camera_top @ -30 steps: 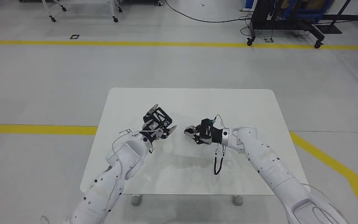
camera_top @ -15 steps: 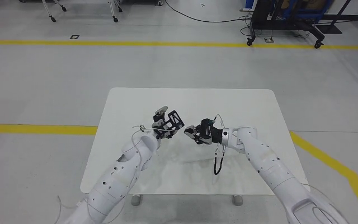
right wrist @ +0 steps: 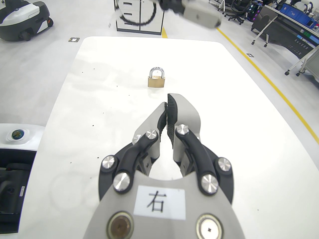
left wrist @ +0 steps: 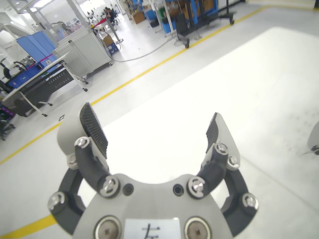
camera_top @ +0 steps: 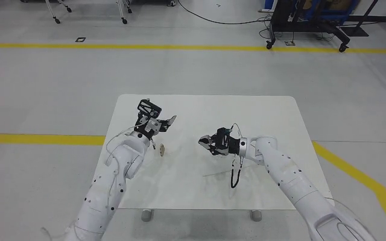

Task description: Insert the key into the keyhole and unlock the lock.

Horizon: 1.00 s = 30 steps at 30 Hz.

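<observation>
The padlock (right wrist: 156, 78) is seen on the table (right wrist: 224, 100) straight ahead of the right gripper (right wrist: 166, 105), apart from it, shackle end pointing up, broad face towards the clenched fingers; whether a key is pinched cannot be told. The left gripper (left wrist: 154, 125), spread and empty, is held raised beyond the padlock, nearer it
</observation>
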Each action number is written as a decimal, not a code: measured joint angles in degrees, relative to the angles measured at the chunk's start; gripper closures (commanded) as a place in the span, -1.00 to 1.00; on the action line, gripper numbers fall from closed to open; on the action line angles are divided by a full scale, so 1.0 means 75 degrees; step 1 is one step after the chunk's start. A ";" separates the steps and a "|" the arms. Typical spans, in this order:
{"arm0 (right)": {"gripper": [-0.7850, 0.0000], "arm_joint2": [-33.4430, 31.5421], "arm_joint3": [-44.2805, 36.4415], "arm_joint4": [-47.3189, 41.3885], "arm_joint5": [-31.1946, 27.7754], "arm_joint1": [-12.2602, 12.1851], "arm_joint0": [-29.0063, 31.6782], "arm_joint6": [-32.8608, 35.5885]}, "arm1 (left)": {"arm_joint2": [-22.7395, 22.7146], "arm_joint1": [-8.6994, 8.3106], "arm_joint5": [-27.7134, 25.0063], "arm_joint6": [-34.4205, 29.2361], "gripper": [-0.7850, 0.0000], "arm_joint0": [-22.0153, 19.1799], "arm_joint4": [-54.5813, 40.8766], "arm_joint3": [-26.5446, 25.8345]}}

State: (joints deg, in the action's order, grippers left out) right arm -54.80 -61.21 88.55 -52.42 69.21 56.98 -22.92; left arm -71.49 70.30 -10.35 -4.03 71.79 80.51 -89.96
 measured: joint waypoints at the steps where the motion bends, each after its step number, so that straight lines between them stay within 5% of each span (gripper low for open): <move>1: 1.00 0.0000 0.0000 0.0000 0.0000 0.0000 0.0000 0.0000 | -0.0241 -0.0030 -0.0120 0.0156 -1.00 0.0184 -0.0263 -0.0158; 30: 1.00 0.0000 0.0000 0.0000 0.0000 0.0000 0.0000 0.0000 | -0.0417 -0.0048 -0.0190 0.0256 -1.00 0.0319 -0.0463 -0.0253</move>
State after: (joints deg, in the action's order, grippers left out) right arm -54.80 -61.21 88.55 -52.42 69.21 56.98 -22.92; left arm -74.61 69.95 -11.78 -2.11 74.18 77.04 -91.86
